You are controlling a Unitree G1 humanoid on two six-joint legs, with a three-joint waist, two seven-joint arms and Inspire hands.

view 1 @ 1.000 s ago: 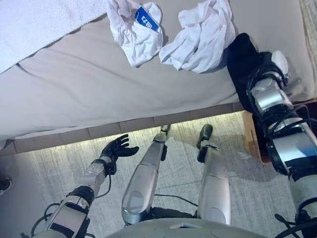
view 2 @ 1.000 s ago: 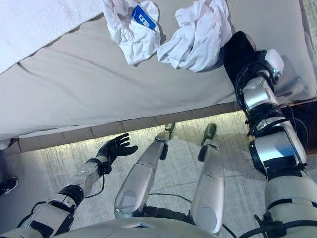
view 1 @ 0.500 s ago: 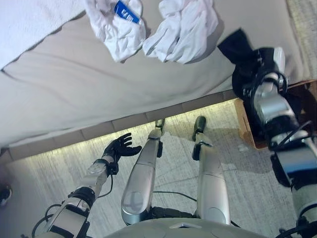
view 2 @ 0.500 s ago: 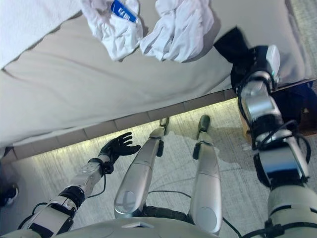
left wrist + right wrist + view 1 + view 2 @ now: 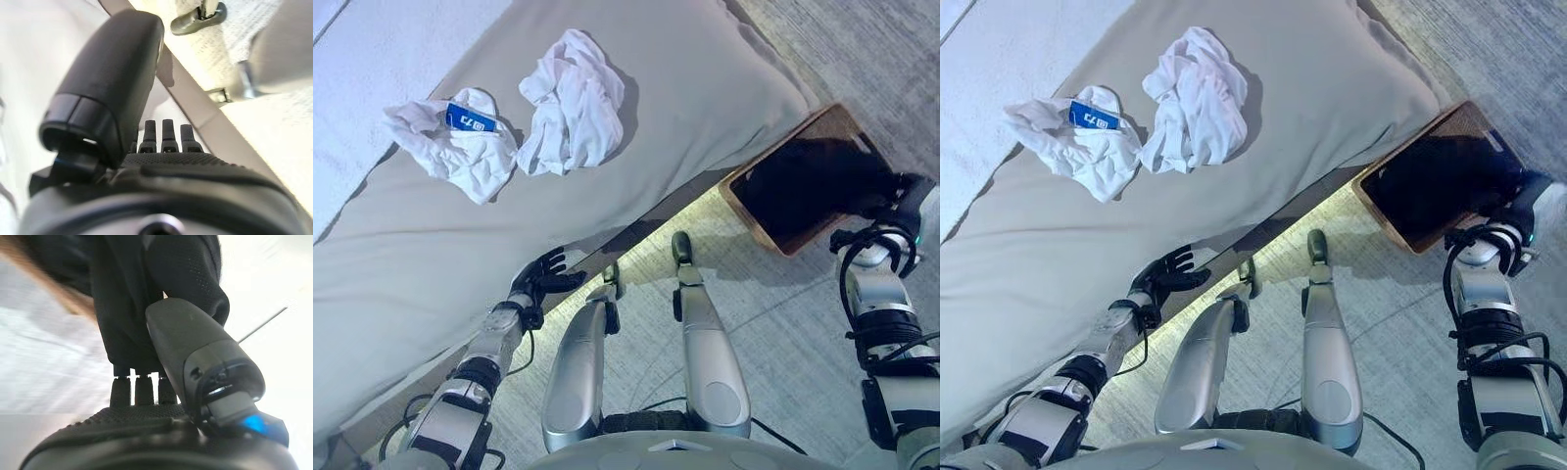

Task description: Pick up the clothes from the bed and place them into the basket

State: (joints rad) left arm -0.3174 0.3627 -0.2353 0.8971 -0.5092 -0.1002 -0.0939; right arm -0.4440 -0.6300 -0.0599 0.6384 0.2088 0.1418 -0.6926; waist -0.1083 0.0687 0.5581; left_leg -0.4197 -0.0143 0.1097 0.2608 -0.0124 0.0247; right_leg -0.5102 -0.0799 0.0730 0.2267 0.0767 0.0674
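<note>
Two crumpled white garments lie on the grey bed (image 5: pixel 636 166): one (image 5: pixel 573 103) towards the middle, one with a blue label (image 5: pixel 460 147) to its left. My right hand (image 5: pixel 899 196) is at the right edge of the wooden-rimmed basket (image 5: pixel 754 223) on the floor beside the bed. It is shut on a black garment (image 5: pixel 127 293), pinched between thumb and fingers, and the dark cloth (image 5: pixel 813 176) spreads inside the basket. My left hand (image 5: pixel 543 277) is open and empty, low by the bed's near edge.
A white blanket (image 5: pixel 362 59) covers the bed's far left part. Grey carpet (image 5: pixel 783 323) runs around the basket.
The camera has swung to the right. My right hand has carried the black garment off the bed's edge and over the basket. My left hand stays open and low.
</note>
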